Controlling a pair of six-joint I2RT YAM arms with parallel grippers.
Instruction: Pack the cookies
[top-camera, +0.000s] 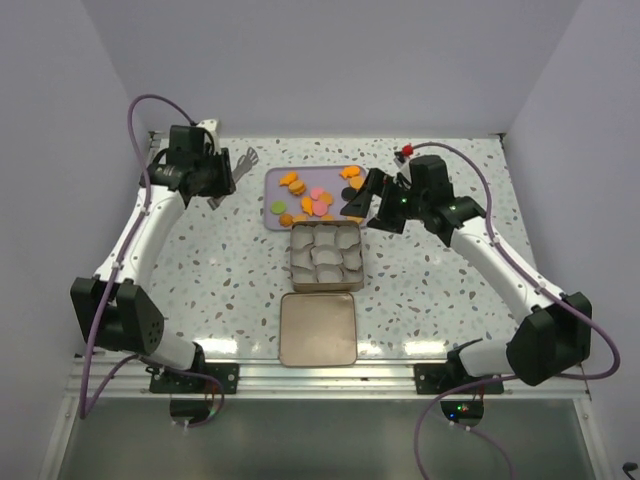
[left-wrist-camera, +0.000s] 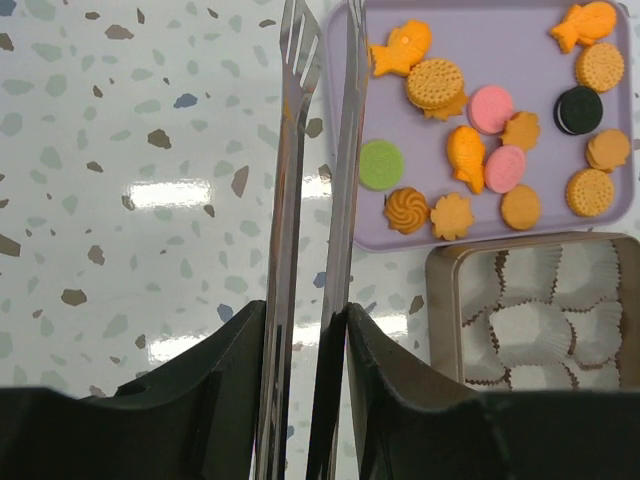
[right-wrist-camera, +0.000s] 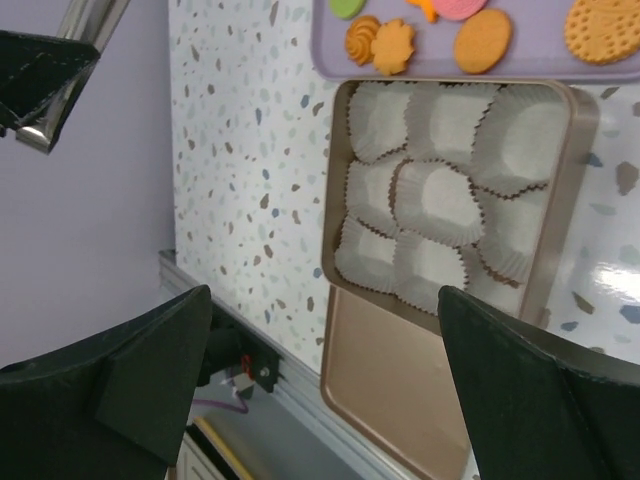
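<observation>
the cookies (top-camera: 315, 195), mostly orange with pink, green and black ones, are all lying loose on the purple tray (top-camera: 272, 178). at the tray's 6 o'clock the tin (left-wrist-camera: 440, 300) is holding nine white paper cups (right-wrist-camera: 430, 195), and its lid (top-camera: 318, 330) is lying flat at the tin's 6 o'clock. the left gripper (left-wrist-camera: 305, 320), at the tray's 9 o'clock, is pinching metal tongs (left-wrist-camera: 290, 150) between narrow jaws. the right gripper (top-camera: 362, 197) is hanging at the tray's 3 o'clock edge, jaws spread wide, holding nothing.

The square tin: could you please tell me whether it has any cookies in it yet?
Empty. Every paper cup in the tin shows bare white, and the cookies lie on the purple tray.
</observation>
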